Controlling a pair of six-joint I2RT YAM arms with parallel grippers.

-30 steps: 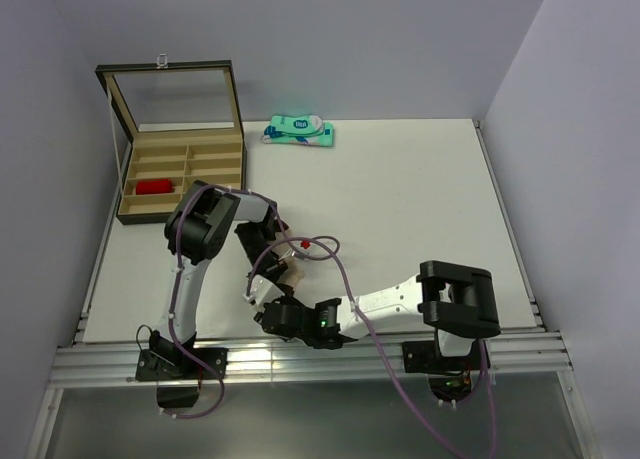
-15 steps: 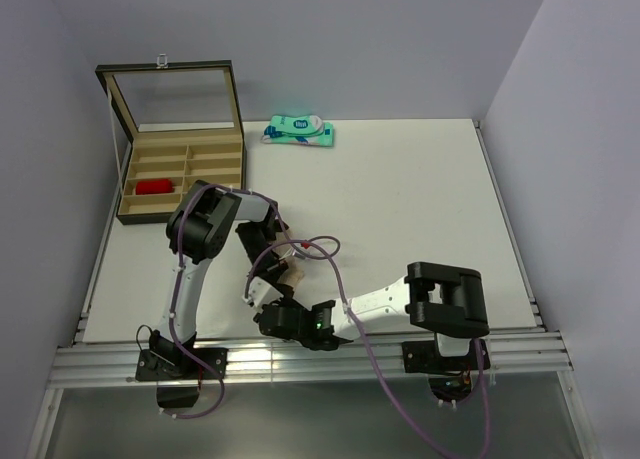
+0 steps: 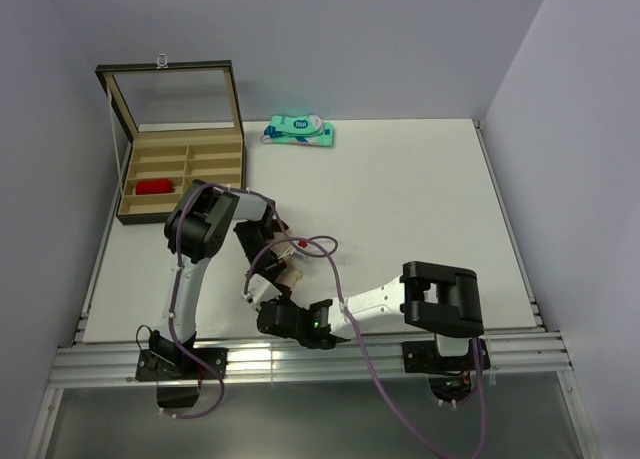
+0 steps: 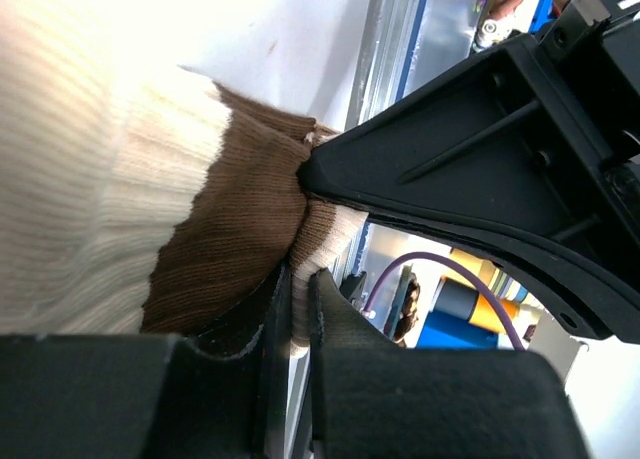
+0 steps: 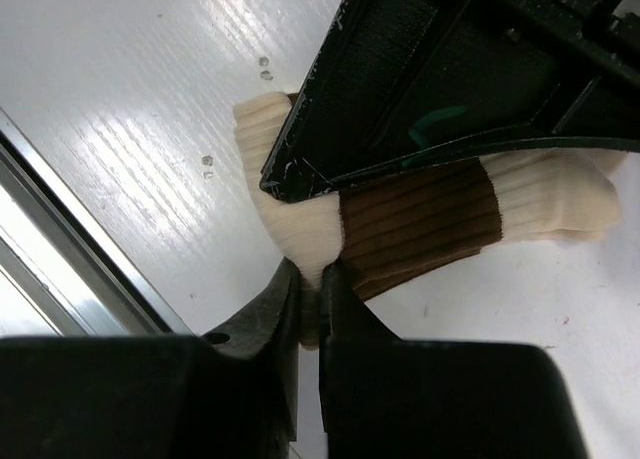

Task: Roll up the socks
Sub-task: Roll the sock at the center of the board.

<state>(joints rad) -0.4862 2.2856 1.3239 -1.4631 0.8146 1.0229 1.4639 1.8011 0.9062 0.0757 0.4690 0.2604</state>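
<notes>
Right arm (image 3: 385, 297) shifted left, left claw (image 4: 298, 284), right claw (image 5: 308, 279) pinching beige sock (image 5: 420, 214)

The beige sock (image 5: 420, 214) is ribbed knit cloth, soft and matt. The white surface (image 5: 130, 99) under it is smooth and glossy, faintly grained. The edge rail (image 3: 110, 361) looks like bare metal.

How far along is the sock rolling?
Not done yet. A red fabric bundle lies in a compartment of the open wooden box; whether it is rolled is unclear. In hand: the left gripper and right gripper both pinch the cream ribbed sock with brown bands, fingers closed on its fabric. Left: finishing that roll; it lies mostly flat.
</notes>
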